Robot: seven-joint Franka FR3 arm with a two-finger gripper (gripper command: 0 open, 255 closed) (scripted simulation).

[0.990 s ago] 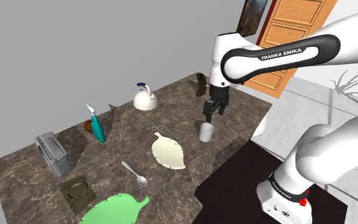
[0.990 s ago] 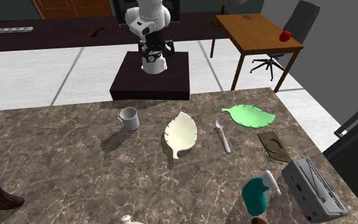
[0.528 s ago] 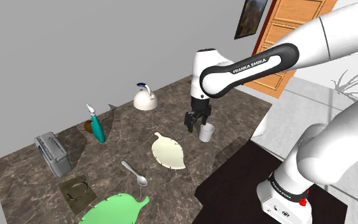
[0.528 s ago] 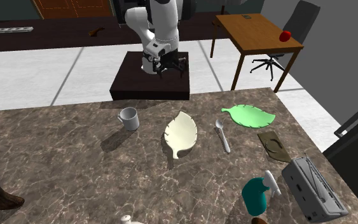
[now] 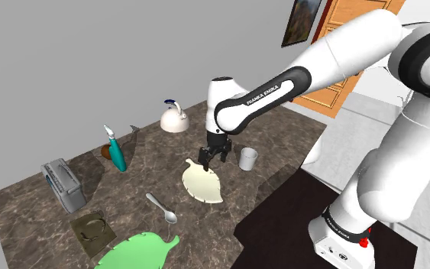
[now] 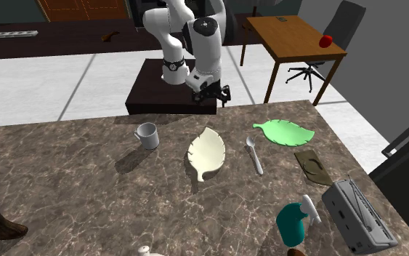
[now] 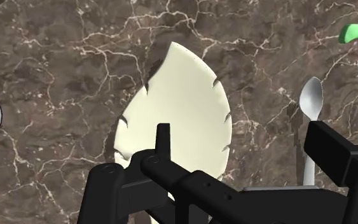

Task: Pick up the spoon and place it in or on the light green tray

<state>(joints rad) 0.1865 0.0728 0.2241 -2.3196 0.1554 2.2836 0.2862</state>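
The jaws stand open with nothing between them, hanging over the cream leaf-shaped dish (image 5: 202, 182). The spoon (image 5: 162, 208) lies flat on the marbled surface (image 5: 129, 187), between 7 and 8 o'clock of the jaws in the shoulder view. It lies just beside the dish and apart from it. The light green leaf-shaped tray (image 5: 140, 251) lies at about 7 o'clock of the spoon, with its stem tip near the spoon's bowl.

The likely trouble is the spoon itself. It is thin and lies low on a hard surface, so fingers closing a little too high would probably skid it away or tip it rather than grip it. A low crossing could clip the dish's rim. The white mug (image 5: 247, 158), near 3 o'clock of the jaws, stands close to the arm (image 5: 255, 95). The two leaf shapes are alike, so a drop on the cream one would miss the task.

In the wrist view the lower end of the spoon's handle is hidden behind a finger (image 7: 336, 153), and the tray is cut by the frame. How high the jaws hang above the dish is hard to judge.
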